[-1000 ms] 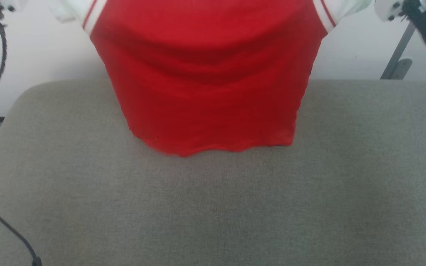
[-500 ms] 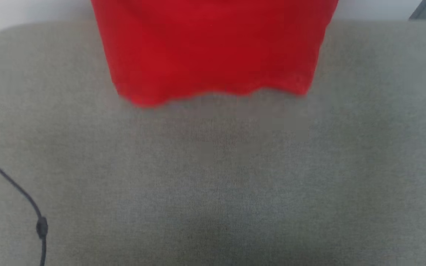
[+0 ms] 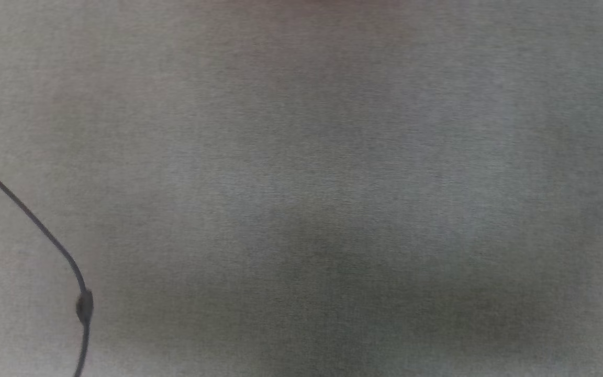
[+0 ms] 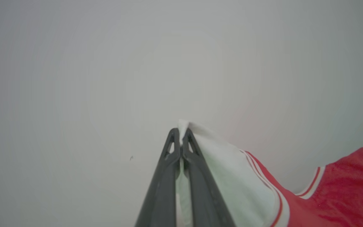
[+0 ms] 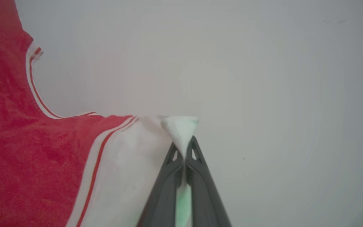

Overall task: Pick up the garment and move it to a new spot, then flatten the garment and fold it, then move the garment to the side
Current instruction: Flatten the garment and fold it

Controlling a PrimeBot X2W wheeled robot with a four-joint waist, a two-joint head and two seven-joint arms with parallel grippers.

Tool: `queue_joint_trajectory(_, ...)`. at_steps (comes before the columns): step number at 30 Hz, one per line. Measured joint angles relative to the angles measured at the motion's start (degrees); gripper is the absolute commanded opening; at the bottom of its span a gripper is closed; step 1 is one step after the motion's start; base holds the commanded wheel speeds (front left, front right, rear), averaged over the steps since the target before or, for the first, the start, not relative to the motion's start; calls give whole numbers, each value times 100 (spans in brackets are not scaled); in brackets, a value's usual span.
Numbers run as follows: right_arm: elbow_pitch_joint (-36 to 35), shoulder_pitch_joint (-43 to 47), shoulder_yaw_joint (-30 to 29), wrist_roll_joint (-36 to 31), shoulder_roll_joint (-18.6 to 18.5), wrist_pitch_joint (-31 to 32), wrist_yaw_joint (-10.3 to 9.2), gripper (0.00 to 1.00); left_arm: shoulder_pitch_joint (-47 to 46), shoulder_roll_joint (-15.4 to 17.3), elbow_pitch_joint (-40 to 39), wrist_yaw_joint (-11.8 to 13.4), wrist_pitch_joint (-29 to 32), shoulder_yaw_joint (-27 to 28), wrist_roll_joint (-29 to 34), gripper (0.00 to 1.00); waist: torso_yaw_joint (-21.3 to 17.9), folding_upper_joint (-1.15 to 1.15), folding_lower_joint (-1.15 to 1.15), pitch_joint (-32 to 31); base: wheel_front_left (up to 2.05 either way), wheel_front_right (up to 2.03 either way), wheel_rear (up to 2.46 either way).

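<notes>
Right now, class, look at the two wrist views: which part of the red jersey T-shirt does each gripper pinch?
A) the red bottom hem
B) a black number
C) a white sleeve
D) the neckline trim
C: the left gripper and the right gripper are each shut on a pinch of white sleeve of the red jersey T-shirt, outside the red-striped trim.
</notes>
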Motion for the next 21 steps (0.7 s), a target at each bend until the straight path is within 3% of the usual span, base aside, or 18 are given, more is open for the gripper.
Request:
queue_joint_trajectory(5,35,770,179,57,-73,4,1,0,740,-91,118,-157,-21,-40,-22,0,139,0,0,-68,0,0,0)
queue_joint_trajectory(10,277,1646,703,594,-216,4,0,0,1585,-174,245,-236,9,-374,-115,0,181,-1,0,-340,0,0,0)
queue_joint_trajectory(13,363,2170,1037,1076,-270,4,0,0,2201,-144,156,-250,330,-668,-420,0,187,0,0,-555,0,0,0)
queue_joint_trajectory(17,250,2876,1701,1919,-472,109,-1,0,3016,133,-291,-258,737,-1165,-730,0,183,0,0,-862,0,0,0)
queue_joint_trajectory(21,-390,3494,2356,2869,-860,343,0,0,3925,542,-769,-258,1090,-1562,-1007,0,153,0,0,-1156,0,0,0)
